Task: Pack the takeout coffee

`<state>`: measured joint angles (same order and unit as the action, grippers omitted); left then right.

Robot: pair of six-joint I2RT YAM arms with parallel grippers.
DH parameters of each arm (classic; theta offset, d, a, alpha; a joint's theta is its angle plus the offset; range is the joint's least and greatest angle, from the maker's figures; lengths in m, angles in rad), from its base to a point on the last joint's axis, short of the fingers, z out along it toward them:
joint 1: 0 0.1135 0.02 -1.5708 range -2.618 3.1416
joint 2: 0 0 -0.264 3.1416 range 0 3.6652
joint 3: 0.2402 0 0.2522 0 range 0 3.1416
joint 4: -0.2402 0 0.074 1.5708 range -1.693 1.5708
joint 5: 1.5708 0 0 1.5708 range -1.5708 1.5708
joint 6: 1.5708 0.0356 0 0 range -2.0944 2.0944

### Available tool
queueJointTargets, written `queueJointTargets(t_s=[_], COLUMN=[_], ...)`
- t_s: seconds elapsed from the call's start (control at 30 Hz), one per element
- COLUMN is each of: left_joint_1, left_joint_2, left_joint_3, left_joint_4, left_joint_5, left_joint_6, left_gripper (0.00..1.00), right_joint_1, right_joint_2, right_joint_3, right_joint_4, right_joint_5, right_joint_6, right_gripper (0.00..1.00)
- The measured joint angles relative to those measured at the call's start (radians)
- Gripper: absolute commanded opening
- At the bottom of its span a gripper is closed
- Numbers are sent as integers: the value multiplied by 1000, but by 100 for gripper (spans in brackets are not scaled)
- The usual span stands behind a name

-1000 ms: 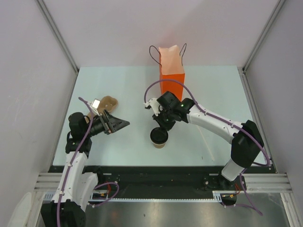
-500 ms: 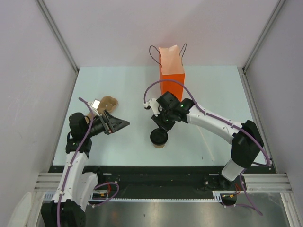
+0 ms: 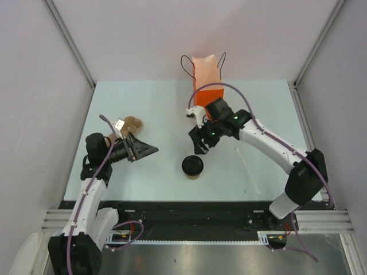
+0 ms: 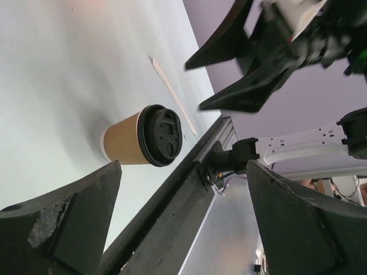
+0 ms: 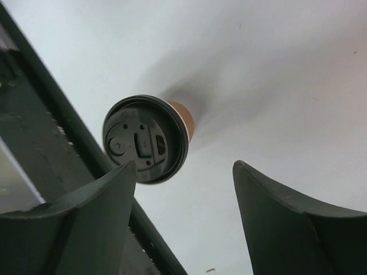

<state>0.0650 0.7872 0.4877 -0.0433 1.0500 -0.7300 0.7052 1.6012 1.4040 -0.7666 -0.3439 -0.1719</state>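
The takeout coffee [image 3: 192, 166], a tan kraft-paper cup, stands upright on the pale surface [image 3: 149, 103] toward 6 o'clock from its middle, near the front rail. It is closed by its round black lid [image 5: 145, 139], so its contents are hidden. The moulded marks on the lid are too small to read, and the cup wall shows no print. The right pincer [image 3: 199, 144] hangs above the surface at about 1 o'clock from the cup, apart from it. Its fingers are spread and hold nothing, and the wrist view looks down on the lid between them. The left pincer [image 3: 150, 150] points in from 9 o'clock, well apart from the cup, and is likewise spread wide and empty. An orange paper bag [image 3: 207, 77] with black cord handles stands upright at 12 o'clock near the far edge; its inside cannot be seen. A thin pale stick [image 3: 246, 169] lies flat at 3 o'clock from the cup. A brown cardboard piece [image 3: 132, 122] lies at 10 o'clock.
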Motion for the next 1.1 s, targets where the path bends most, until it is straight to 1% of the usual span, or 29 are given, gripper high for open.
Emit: queueJointTargets(t_s=[0.03,0.07,0.1,0.17,0.23,0.27,0.33,0.37,0.43,0.47,0.53,0.57,0.6,0.63,0.67,0.73,0.87,1.1], left_joint_1=[-8,-19,-32,-89,-167,-212,-311,-340,-412,-439,-486,-505,-523,-539,-551,-566,-573,-573], left_joint_2=[20,39,53,89,121,136,170,183,224,253,318,350,383,415,445,494,575,655], left_joint_3=[6,12,16,27,42,49,65,69,78,81,93,102,114,130,147,177,214,216], left_joint_4=[3,5,9,23,39,50,79,90,125,149,183,198,206,216,227,249,283,297], left_joint_5=[6,10,14,18,19,16,8,5,3,4,4,3,5,5,6,9,10,8], left_joint_6=[3,5,5,6,5,6,6,4,-3,-7,-21,-24,-28,-31,-34,-41,-60,-87], left_gripper=[93,92,91,88,83,78,70,62,52,44,36,30,25,14,8,4,1,0], right_joint_1=[-33,-72,-108,-171,-200,-203,-203,-203,-199,-199,-199,-199,-199,-198,-198,-196,-191,-190], right_joint_2=[-19,-43,-66,-108,-140,-152,-177,-181,-180,-174,-159,-150,-141,-134,-128,-119,-91,6], right_joint_3=[1,1,1,0,-7,-18,-74,-98,-161,-190,-232,-254,-273,-289,-303,-319,-328,-337], right_joint_4=[-3,-8,-12,-13,1,14,64,79,116,132,162,185,204,224,239,265,315,378], right_joint_5=[-35,-86,-139,-237,-341,-383,-500,-533,-600,-628,-663,-682,-697,-709,-721,-738,-763,-787], right_joint_6=[0,2,5,26,62,81,144,166,224,254,301,330,351,372,392,424,464,513], right_gripper=[73,69,68,62,57,53,50,44,34,32,27,23,21,19,19,19,16,15])
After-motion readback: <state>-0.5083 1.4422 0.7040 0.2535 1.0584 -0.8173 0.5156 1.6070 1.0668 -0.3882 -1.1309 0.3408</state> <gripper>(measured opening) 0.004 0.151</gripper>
